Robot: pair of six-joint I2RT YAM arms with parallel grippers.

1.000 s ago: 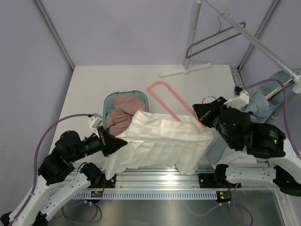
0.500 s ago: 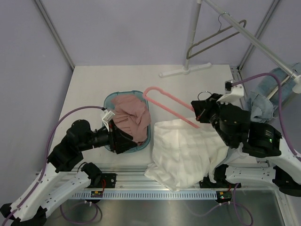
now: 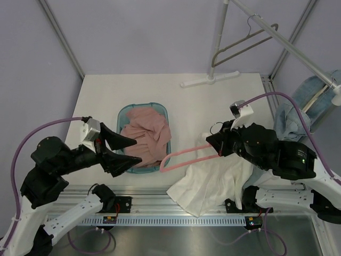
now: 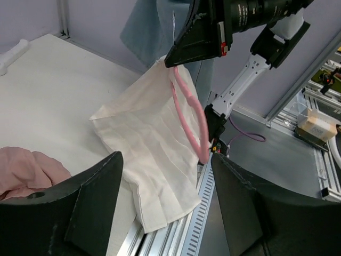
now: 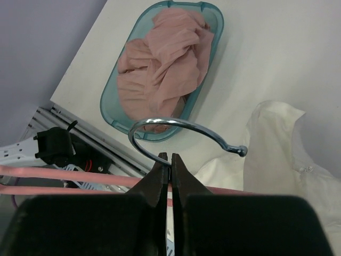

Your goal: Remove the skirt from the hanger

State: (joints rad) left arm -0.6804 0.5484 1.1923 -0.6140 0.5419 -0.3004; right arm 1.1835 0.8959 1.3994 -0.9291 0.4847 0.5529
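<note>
The right hand (image 3: 217,146) is clamped shut on the pink hanger (image 3: 184,155) just below its metal hook (image 5: 181,121), holding it out over the tabletop (image 3: 106,96); the white skirt (image 3: 213,178) lies crumpled at the near edge under that arm, one corner hanging over the rail (image 3: 181,202); whether its upper end is caught on the hanger I cannot tell; the left hand (image 3: 137,151) is spread wide, holding nothing, beside the teal basket (image 3: 121,113) of pink cloth (image 3: 146,133).
</note>
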